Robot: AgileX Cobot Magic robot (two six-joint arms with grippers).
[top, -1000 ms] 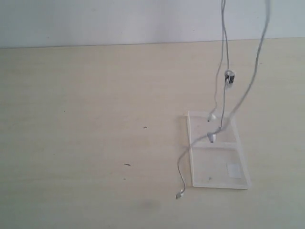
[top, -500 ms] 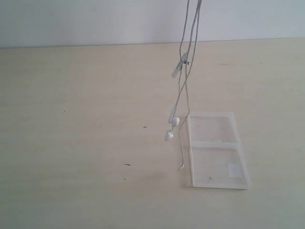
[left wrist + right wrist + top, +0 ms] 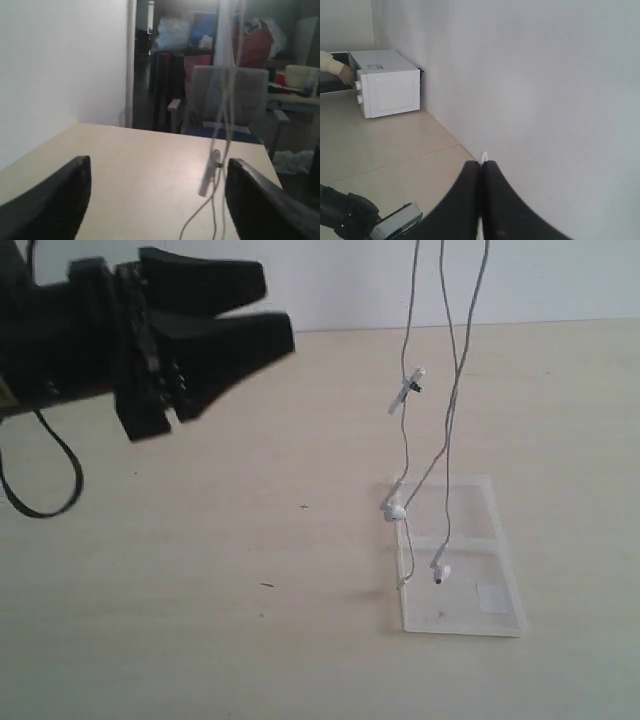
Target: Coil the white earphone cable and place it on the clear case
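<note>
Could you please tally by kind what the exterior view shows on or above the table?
white earphone cable: 1
clear case: 1
left gripper: 1
black robot cable: 1
Total: 4

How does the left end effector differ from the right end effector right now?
The left end effector is open, its fingers wide apart and holding nothing; the right end effector is shut on the earphone cable. The left one shows at the left of the exterior view, raised above the table; the right one is outside that view, and only the cable hanging from the top edge shows there. Both have black fingers.
</note>
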